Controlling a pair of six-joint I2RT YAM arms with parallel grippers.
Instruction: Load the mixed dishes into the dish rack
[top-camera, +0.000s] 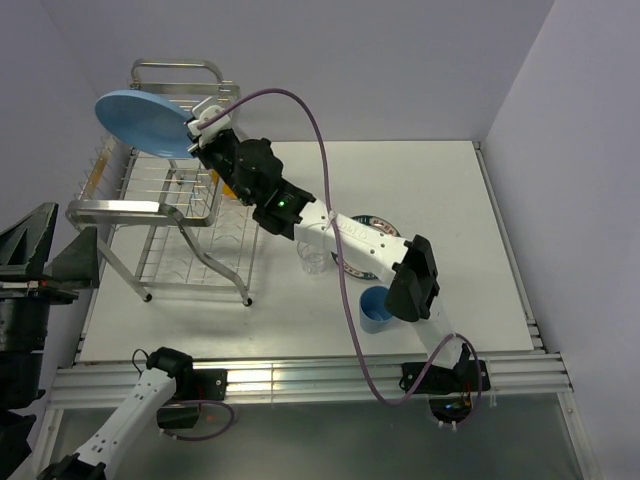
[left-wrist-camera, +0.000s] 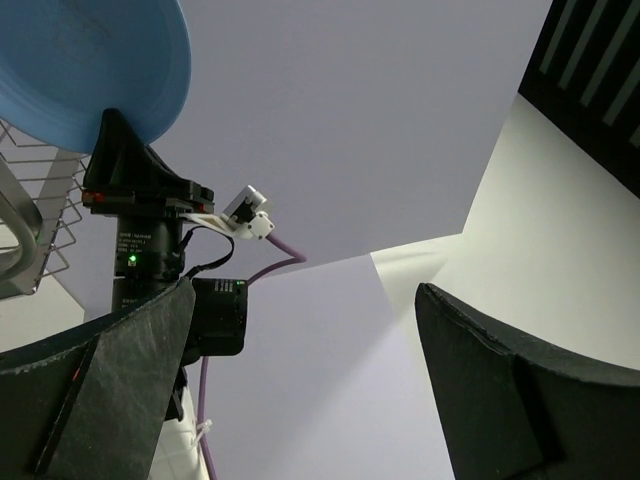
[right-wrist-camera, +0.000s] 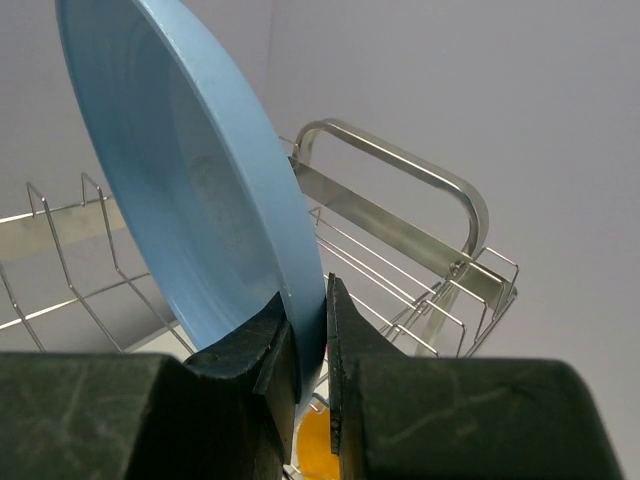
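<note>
My right gripper (top-camera: 197, 135) (right-wrist-camera: 312, 340) is shut on the rim of the light-blue plate (top-camera: 140, 122) (right-wrist-camera: 190, 170), which it holds tilted on edge above the top tier of the silver wire dish rack (top-camera: 150, 210) (right-wrist-camera: 400, 200). An orange-yellow bowl (right-wrist-camera: 318, 440) (top-camera: 228, 186) lies in the rack below the gripper. On the table, the clear glass (top-camera: 313, 260) and the blue cup (top-camera: 375, 312) stand by the right arm. That arm partly hides the white plate with the teal rim (top-camera: 378, 222). At the left edge, my left gripper (top-camera: 58, 245) (left-wrist-camera: 300, 380) is open and empty, pointing up towards the blue plate (left-wrist-camera: 90, 60).
The rack's tubular handle (top-camera: 175, 68) rises behind the plate. A purple cable (top-camera: 320, 140) loops over the right arm. Walls close the table at the back and right.
</note>
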